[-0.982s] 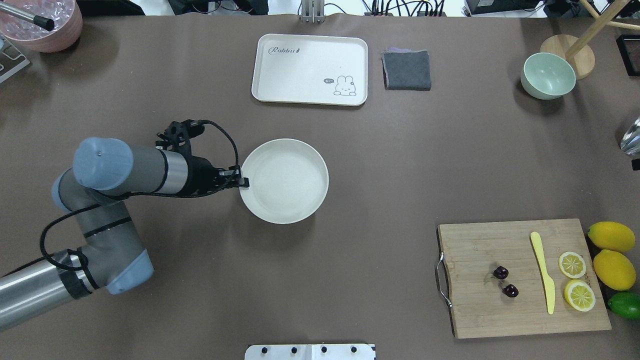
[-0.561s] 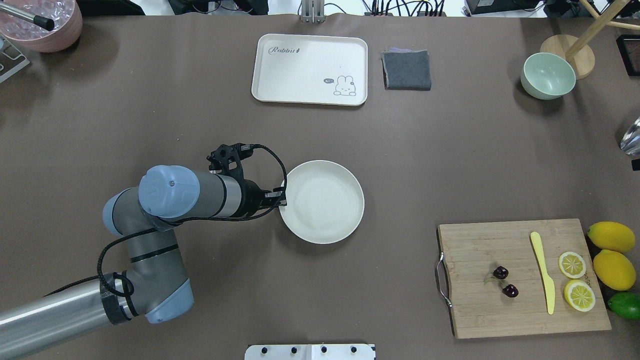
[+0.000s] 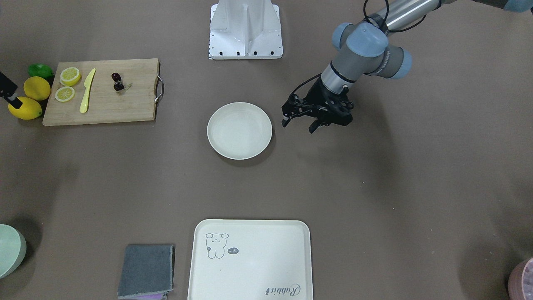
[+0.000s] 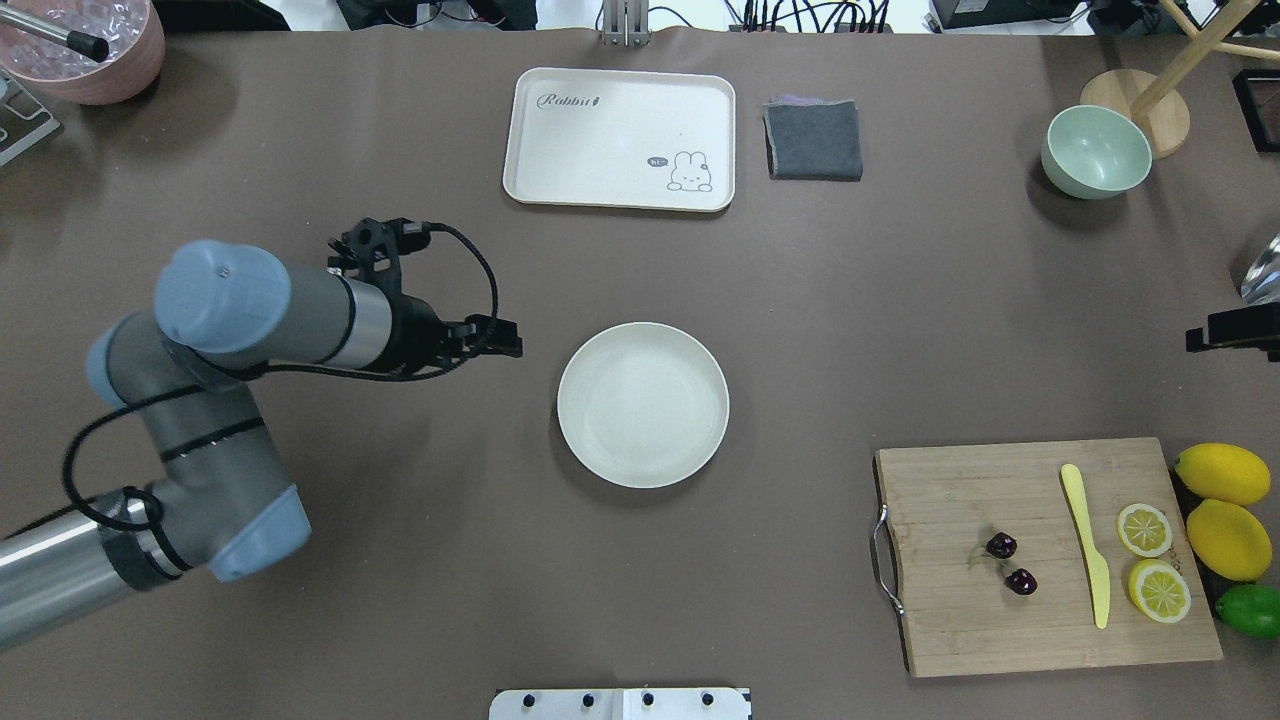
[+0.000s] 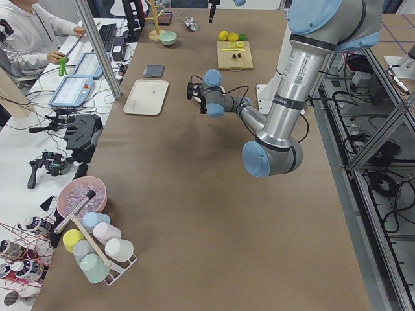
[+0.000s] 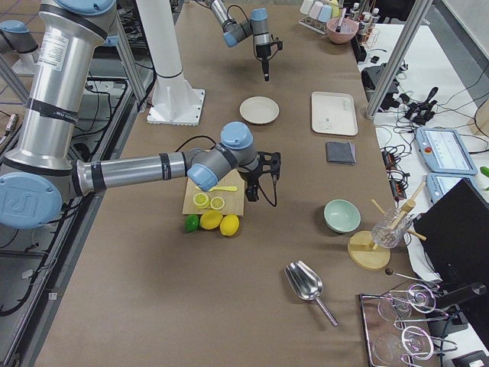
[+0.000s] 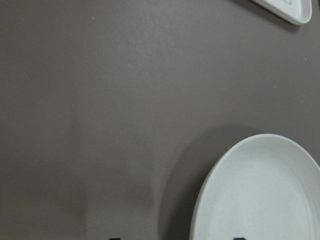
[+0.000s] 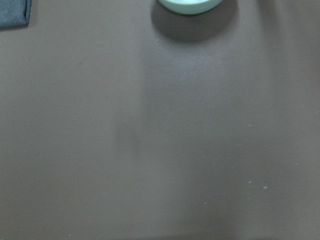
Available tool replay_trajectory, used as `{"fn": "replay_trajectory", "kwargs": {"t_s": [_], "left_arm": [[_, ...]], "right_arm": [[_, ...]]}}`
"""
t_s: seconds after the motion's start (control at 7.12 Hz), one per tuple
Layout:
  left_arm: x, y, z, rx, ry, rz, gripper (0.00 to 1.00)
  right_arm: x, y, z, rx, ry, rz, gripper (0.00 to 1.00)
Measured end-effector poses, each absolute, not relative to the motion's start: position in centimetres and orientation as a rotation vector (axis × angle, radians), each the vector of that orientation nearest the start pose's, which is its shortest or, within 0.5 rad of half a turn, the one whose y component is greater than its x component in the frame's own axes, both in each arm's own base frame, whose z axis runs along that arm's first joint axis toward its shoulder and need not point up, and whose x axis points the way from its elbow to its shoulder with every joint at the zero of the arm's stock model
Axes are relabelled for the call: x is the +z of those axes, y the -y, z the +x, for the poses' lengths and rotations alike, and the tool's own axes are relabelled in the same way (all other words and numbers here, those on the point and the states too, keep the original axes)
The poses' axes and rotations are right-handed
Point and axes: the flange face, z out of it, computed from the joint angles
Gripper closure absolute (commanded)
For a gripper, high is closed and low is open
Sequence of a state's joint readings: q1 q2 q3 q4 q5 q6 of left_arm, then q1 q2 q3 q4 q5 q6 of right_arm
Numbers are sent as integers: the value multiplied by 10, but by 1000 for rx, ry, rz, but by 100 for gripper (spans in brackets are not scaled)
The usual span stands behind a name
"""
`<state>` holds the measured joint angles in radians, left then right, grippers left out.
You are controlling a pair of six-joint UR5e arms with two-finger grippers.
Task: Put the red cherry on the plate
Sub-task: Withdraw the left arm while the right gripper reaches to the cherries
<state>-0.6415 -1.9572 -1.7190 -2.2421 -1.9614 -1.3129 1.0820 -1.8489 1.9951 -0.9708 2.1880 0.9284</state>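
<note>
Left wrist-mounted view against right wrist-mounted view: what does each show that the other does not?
Only the left wrist view shows the round cream-white plate and a corner of the rectangular cream tray. Only the right wrist view shows the pale green bowl and a corner of the grey folded cloth. Both show bare brown table covering; neither shows the dark maroon cherries.

One camera looks down over my shoulders at the table point(image 4: 400, 250); another faces me from across it. Two more look along it from either end. My left wrist camera sits close above the plate point(image 7: 260, 195), which the overhead view also shows.
</note>
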Motion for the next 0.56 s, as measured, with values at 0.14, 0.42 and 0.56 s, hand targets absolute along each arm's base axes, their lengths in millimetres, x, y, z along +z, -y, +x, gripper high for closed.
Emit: {"fn": "replay_trajectory", "kwargs": {"t_s": [0.14, 0.42, 0.56], "left_arm": [[295, 466, 380, -62, -1177, 211, 2], [321, 511, 237, 40, -1047, 263, 2], [349, 529, 169, 103, -971, 298, 2]], "right_arm": [[483, 374, -155, 208, 929, 132, 2], [456, 338, -222, 249, 926, 85, 1], [453, 320, -247, 237, 911, 83, 0]]}}
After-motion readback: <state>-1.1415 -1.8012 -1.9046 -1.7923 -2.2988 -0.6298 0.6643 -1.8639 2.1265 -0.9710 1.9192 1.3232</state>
